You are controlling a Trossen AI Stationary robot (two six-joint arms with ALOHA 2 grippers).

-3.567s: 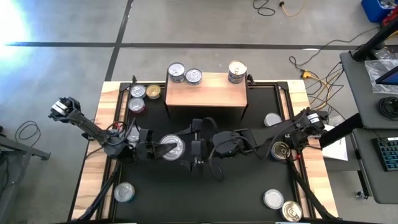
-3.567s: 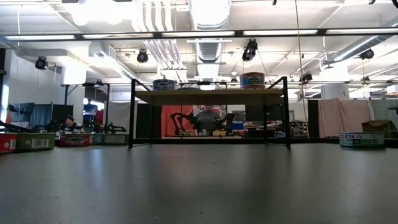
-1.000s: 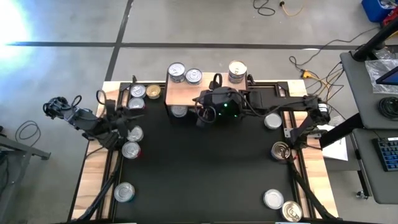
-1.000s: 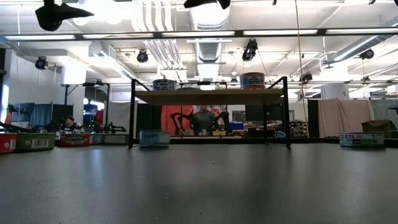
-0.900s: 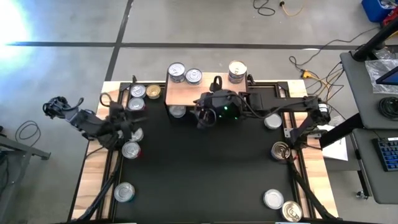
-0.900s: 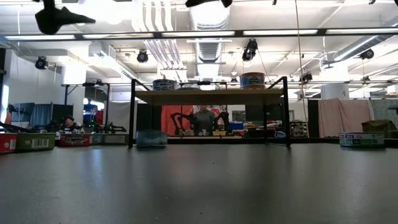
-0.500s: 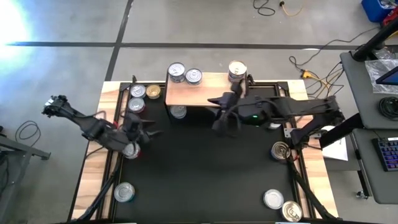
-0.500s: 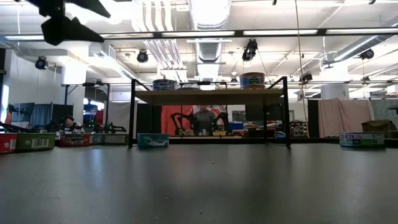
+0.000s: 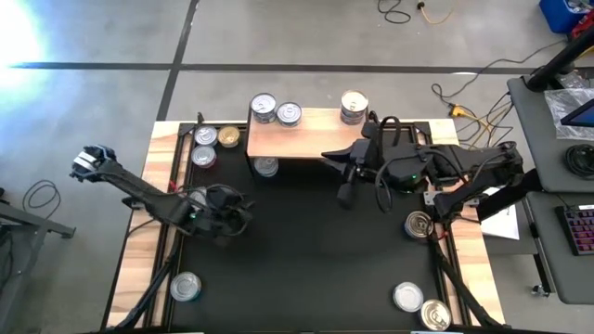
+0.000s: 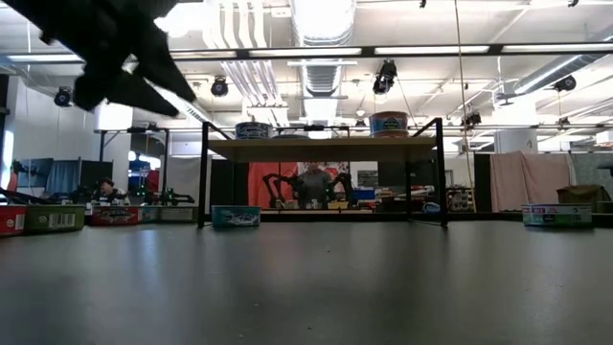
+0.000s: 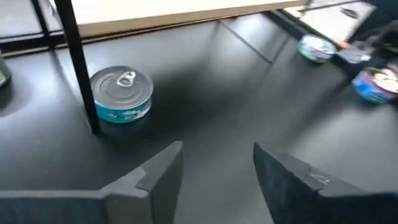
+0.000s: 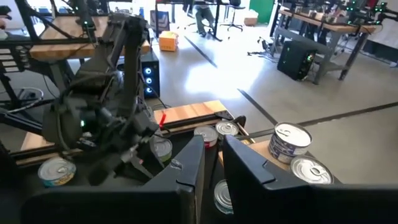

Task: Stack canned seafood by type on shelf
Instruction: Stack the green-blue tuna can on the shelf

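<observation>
My left claw (image 9: 243, 215) hangs over the black mat (image 9: 306, 269) on the desk (image 9: 153, 176), near the left edge and in front of the shelf (image 9: 306, 135). Its fingers (image 11: 158, 171) stand spread apart with nothing between them, and through the gap I see bare mat. Just ahead of it a silver-topped tin with a teal label (image 11: 121, 94) sits on the mat beside one of the shelf's black legs (image 11: 81, 65), under the front left corner of the wood top.

My right claw (image 9: 343, 197) is held above the mat just in front of the shelf's right end. Its two fingers (image 12: 189, 168) are nearly pressed together, only a thin slit between them, and they pinch nothing.

On the shelf top two silver tins (image 9: 276, 110) sit side by side at the left rear, and a short stack of tins (image 9: 352, 107) stands at the right rear corner. Three more tins (image 9: 211, 141) lie close together on the desk left of the shelf. One tin (image 9: 186, 287) lies near the front left of the mat, one (image 9: 419, 224) at the right edge near my right arm, and two (image 9: 418, 304) at the front right corner
</observation>
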